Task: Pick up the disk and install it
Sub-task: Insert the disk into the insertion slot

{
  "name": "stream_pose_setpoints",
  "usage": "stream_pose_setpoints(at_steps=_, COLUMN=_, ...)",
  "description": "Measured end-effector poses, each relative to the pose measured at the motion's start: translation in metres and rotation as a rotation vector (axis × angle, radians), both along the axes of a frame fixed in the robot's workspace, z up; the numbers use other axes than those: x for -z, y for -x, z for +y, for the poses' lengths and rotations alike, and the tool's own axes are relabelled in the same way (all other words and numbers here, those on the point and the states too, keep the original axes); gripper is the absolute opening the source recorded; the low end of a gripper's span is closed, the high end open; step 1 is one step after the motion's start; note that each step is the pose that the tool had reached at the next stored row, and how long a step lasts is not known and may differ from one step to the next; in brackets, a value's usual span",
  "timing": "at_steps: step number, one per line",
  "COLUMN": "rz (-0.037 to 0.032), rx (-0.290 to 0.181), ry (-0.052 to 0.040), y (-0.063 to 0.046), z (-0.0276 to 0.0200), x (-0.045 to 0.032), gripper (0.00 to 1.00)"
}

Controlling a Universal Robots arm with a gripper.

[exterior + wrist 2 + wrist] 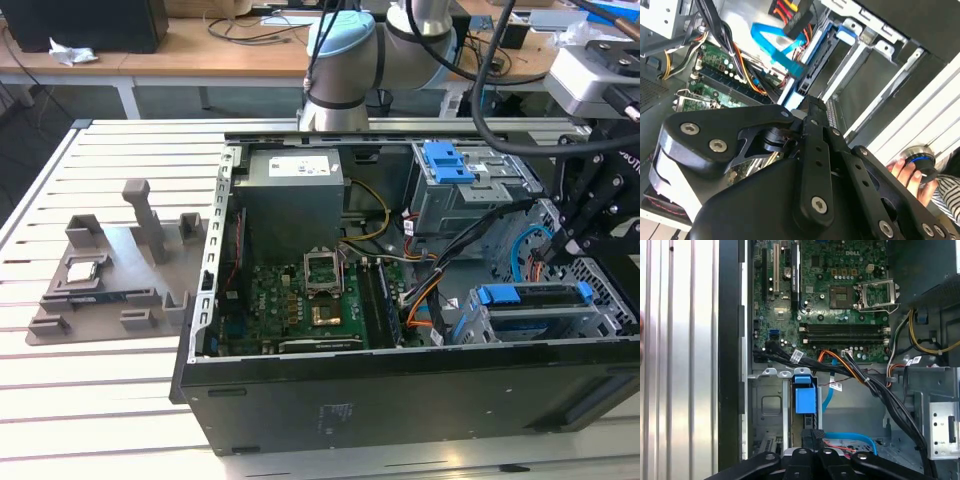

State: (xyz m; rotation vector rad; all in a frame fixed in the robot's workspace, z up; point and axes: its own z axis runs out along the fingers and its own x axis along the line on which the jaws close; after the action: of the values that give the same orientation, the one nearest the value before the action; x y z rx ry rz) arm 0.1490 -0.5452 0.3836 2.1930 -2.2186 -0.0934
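Note:
The disk (530, 305) sits in the lower drive cage at the exterior view's right end of the open computer case (400, 385). Its blue caddy rail faces up. In the first wrist view the blue caddy end of the disk (805, 396) shows in the metal bay. My gripper (548, 258) hangs just above that cage. Its black fingers are pressed together, holding nothing, in both wrist views (812, 432) (815, 107), and they point down at the caddy. Whether the tips touch the caddy is hidden.
Black and orange cable bundles (860, 377) and a blue cable (777, 47) run beside the bay. A bare blue bracket (448, 160) tops the upper cage. The motherboard (310, 300) lies mid-case. A grey fixture (110, 260) stands on the exterior view's left. A person's hand (902, 172) holds a round knob.

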Motion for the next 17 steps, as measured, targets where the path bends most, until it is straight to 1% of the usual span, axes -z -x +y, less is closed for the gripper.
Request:
stream_pose_setpoints(at_steps=3, rz=0.0001, rx=0.0, ry=0.0001, y=-0.01, z=0.0003, x=0.0009, gripper=0.11)
stream_pose_setpoints(at_steps=5, rz=0.0002, rx=0.0, ry=0.0002, y=-0.019, z=0.0005, x=0.0014, gripper=0.11)
stream_pose_setpoints(at_steps=9, rz=0.0003, rx=0.0, ry=0.0002, y=-0.027, z=0.0006, x=0.0017, gripper=0.11)
stream_pose_setpoints(at_steps=17, rz=0.0003, rx=0.0, ry=0.0002, y=-0.029, z=0.0006, x=0.0017, gripper=0.11)
